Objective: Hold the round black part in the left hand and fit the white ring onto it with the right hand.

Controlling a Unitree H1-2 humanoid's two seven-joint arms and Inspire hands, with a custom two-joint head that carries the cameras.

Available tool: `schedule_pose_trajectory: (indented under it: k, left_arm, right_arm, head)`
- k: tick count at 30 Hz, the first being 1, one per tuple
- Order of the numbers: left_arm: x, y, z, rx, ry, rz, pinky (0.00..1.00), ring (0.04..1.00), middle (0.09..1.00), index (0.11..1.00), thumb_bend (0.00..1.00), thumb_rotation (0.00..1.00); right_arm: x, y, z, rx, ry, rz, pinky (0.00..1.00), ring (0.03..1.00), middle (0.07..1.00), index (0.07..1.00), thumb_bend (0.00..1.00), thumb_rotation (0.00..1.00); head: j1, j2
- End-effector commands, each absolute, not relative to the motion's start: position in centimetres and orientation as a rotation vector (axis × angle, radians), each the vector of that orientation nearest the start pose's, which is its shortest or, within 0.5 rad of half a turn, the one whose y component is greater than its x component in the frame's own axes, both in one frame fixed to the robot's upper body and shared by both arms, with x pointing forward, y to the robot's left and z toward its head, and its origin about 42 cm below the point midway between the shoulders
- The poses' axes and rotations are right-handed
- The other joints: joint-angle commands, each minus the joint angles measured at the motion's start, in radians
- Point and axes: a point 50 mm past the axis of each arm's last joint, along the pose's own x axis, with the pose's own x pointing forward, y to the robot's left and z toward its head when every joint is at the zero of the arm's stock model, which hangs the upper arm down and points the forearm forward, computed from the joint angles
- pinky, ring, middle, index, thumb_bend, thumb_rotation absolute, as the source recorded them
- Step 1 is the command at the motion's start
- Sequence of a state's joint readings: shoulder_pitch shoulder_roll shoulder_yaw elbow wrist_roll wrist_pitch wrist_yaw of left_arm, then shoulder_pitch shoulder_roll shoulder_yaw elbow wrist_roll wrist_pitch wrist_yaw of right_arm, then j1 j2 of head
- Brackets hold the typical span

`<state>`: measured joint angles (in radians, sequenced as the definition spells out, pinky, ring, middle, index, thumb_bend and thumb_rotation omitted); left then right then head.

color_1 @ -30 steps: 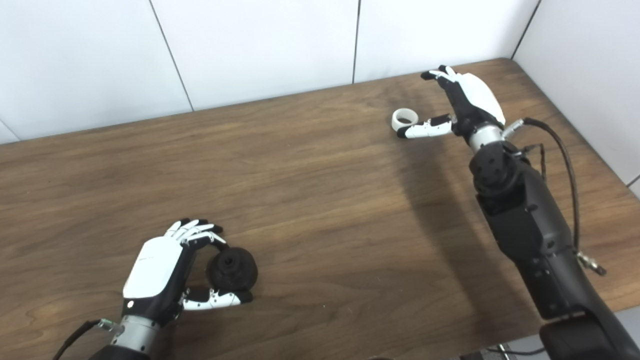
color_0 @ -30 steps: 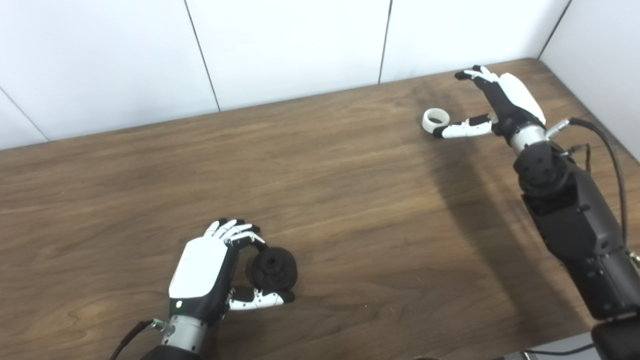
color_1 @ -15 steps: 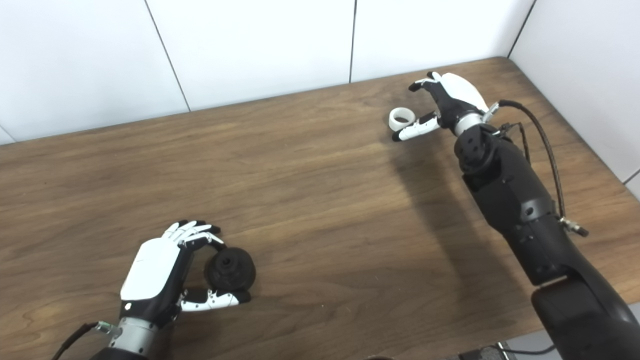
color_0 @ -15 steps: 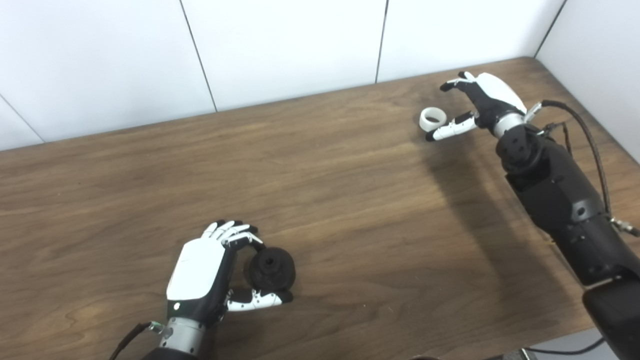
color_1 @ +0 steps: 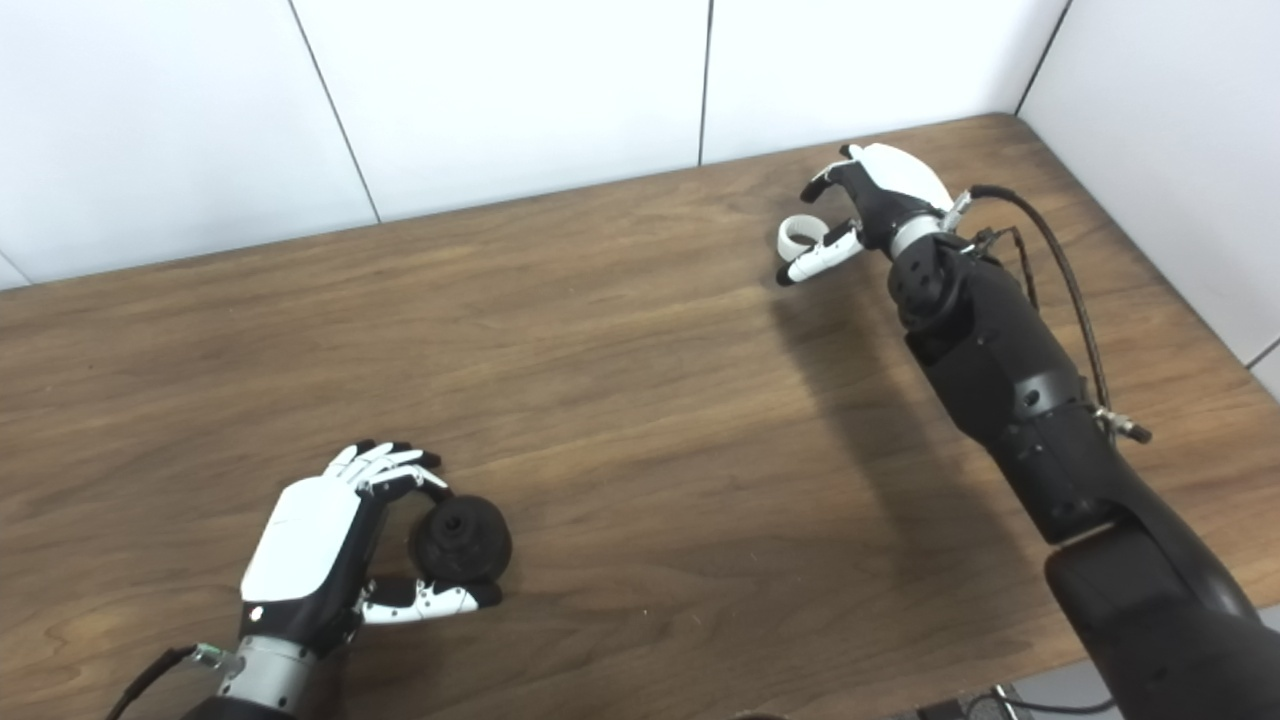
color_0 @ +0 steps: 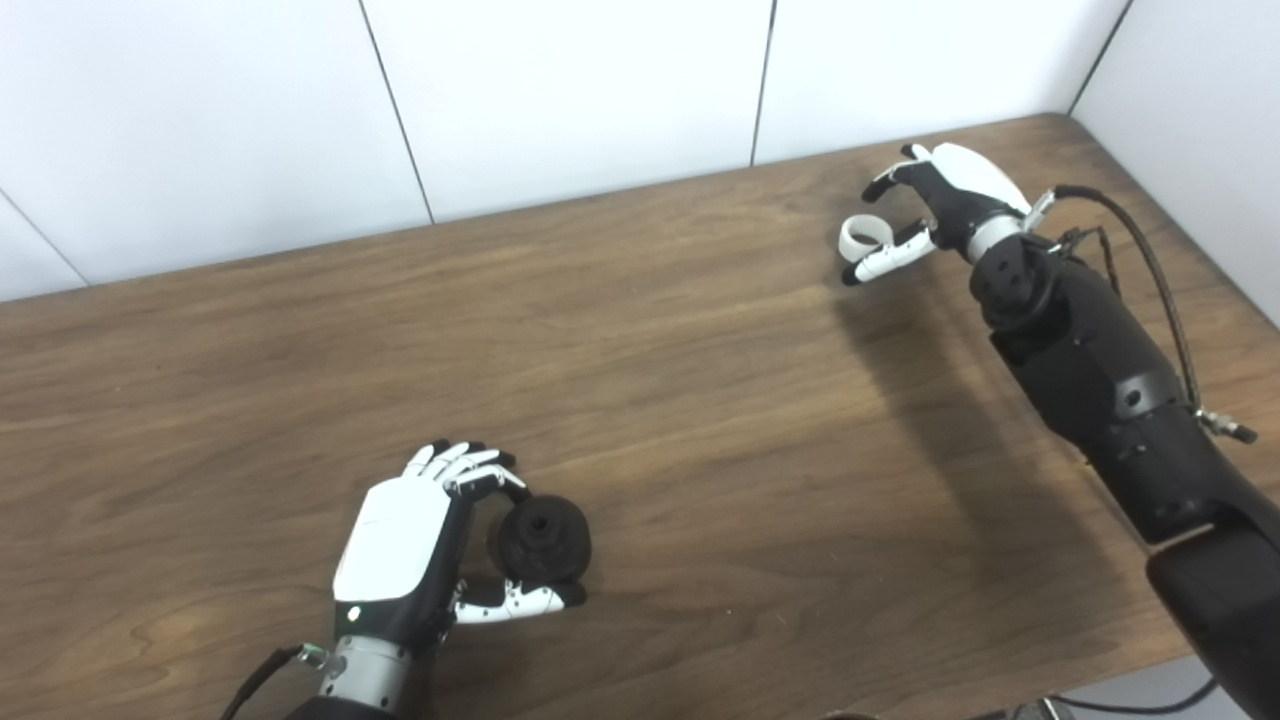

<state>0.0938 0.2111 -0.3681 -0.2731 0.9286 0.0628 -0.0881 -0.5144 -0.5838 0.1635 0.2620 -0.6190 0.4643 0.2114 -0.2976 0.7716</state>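
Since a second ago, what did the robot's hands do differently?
The right hand curled its fingers down and in around the white ring, thumb under it; whether it truly grips it yet is unclear. The ring has barely shifted on the table. The left hand stayed put, wrapped around the round black part.

Both head cameras look steeply down from above the near edge of the wooden table (color_0: pixel 650 330), facing the white panelled wall (color_0: pixel 560 90). They sit side by side, so the right eye view shows everything shifted slightly left. Both share nearly the whole tabletop and the far right corner.
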Motion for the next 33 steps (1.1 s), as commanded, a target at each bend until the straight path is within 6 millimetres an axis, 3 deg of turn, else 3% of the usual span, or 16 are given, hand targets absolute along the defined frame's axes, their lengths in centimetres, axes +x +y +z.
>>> schedule_pose_trajectory:
  k: [1, 19, 33]
  left_arm:
    - [22.42, 17.97, 11.43, 1.118, -0.124, -0.374, 0.93, 0.870, 0.788, 0.484, 0.53, 0.06]
    - [22.20, 18.01, 11.59, 1.123, -0.126, -0.376, 0.93, 0.872, 0.789, 0.485, 0.53, 0.06]
    - [22.15, 17.93, 11.81, 1.121, -0.122, -0.374, 0.94, 0.875, 0.791, 0.484, 0.53, 0.06]
  right_arm:
    - [44.38, -38.18, 25.65, -1.189, 0.228, -0.164, 0.96, 1.000, 1.000, 0.711, 0.85, 0.27]
    - [44.85, -38.98, 25.77, -1.200, 0.267, -0.166, 0.94, 1.000, 0.972, 0.687, 0.81, 0.26]
    - [44.90, -38.47, 25.70, -1.207, 0.260, -0.159, 0.92, 0.991, 0.956, 0.679, 0.79, 0.24]
  head:
    - [0.001, 0.002]
    - [0.003, 0.006]
    - [0.007, 0.012]
